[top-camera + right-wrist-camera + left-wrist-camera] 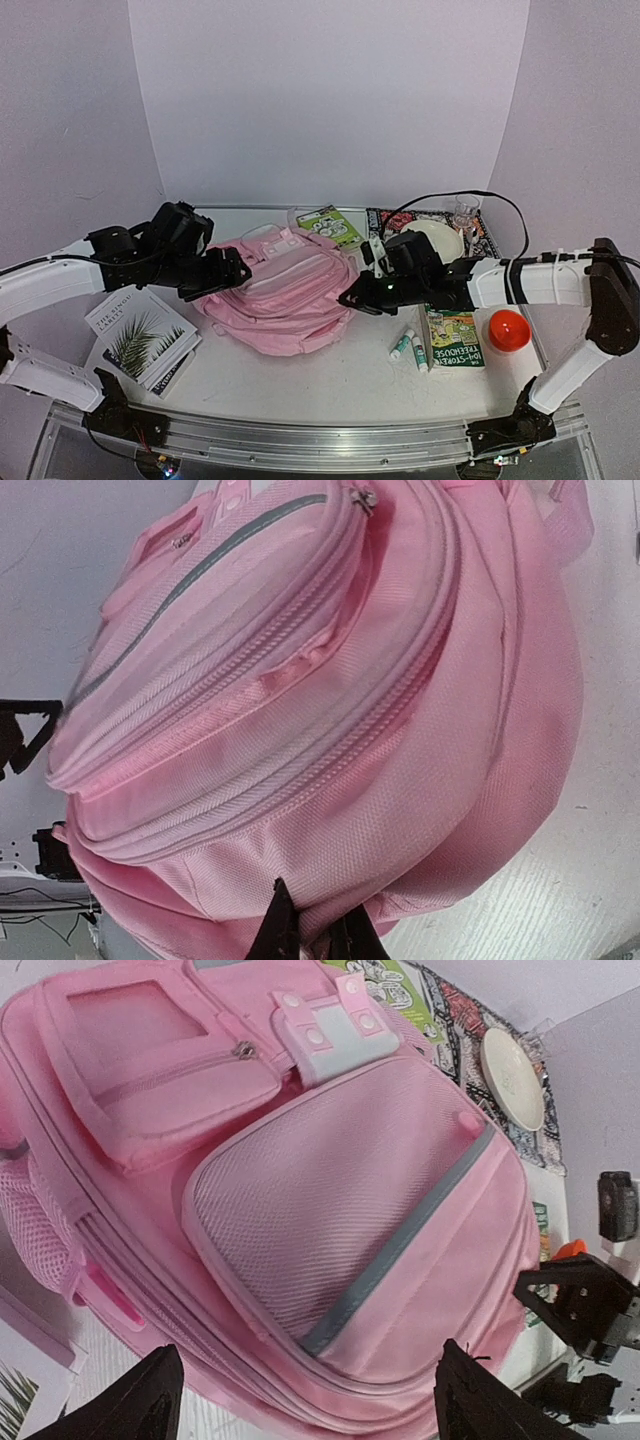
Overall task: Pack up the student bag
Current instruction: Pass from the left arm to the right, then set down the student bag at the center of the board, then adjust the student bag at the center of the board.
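— Two pincers, one bag: where are we taking hold?

— The large soft pink fabric backpack (285, 300) is lying front-up in the middle of the white counter (330, 380), between our arms. Our right pincer (315, 932) is sitting almost closed at its right side, seemingly nipping a fold of cloth; our left pincer (310, 1400) is hovering wide open over the front pockets, holding nothing.

— How is it going to handle?

— We are judging it light, limp and saggy, sliding easily on the counter. We are favouring seams, pocket rims or the small metal zip pull (243, 1050) over smooth panels.
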Robot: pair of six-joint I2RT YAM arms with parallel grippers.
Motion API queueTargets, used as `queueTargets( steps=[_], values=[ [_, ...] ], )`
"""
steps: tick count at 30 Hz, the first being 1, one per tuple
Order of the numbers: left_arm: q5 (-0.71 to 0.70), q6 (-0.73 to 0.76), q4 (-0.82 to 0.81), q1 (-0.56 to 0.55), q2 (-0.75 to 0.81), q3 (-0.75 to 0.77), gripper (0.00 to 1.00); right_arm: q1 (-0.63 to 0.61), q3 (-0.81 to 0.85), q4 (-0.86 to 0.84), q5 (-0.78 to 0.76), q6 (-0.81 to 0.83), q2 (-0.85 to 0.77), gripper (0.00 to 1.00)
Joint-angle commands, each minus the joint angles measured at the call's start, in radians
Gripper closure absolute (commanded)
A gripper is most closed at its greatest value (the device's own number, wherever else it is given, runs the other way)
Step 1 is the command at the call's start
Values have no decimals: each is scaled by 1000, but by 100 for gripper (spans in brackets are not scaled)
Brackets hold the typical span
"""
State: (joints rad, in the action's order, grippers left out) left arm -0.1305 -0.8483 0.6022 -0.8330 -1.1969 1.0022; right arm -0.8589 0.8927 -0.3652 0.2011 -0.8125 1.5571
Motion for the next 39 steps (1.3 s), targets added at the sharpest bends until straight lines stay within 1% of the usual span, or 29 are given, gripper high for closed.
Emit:
queueTargets(
  steps=[1,3,6,10,13,17,21,23,26,28,29,32,35,39],
  values=[
    [69,-32,48,9,112,-28,11,5,14,-38,-36,36,-60,100],
    [53,-25,105,10,132,-19,10,6,19,-37,-31,42,-47,100],
    [27,-6,144,13,123,6,9,4,23,-37,12,49,-11,99],
    [46,40,143,14,-4,97,9,-15,1,-39,34,52,12,94],
    [66,97,143,14,-115,191,9,-34,-24,-40,40,59,12,87],
    [111,181,140,14,-277,349,9,-54,-46,-32,68,86,8,72],
    [162,243,139,12,-417,473,8,-49,-66,13,30,148,-45,60],
    [188,270,139,12,-475,530,8,-20,-65,48,35,184,-74,57],
    [228,291,139,10,-568,597,7,55,-72,85,58,225,-116,55],
    [241,292,140,7,-625,636,2,118,-79,93,77,248,-137,52],
    [243,290,142,4,-656,656,1,146,-79,95,88,258,-143,51],
    [227,272,143,-8,-730,696,1,210,-55,105,118,294,-124,48],
    [196,266,153,-19,-795,743,1,252,-18,110,128,321,-79,42],
    [142,271,211,-22,-874,805,1,291,55,112,146,352,7,41]
  ],
)
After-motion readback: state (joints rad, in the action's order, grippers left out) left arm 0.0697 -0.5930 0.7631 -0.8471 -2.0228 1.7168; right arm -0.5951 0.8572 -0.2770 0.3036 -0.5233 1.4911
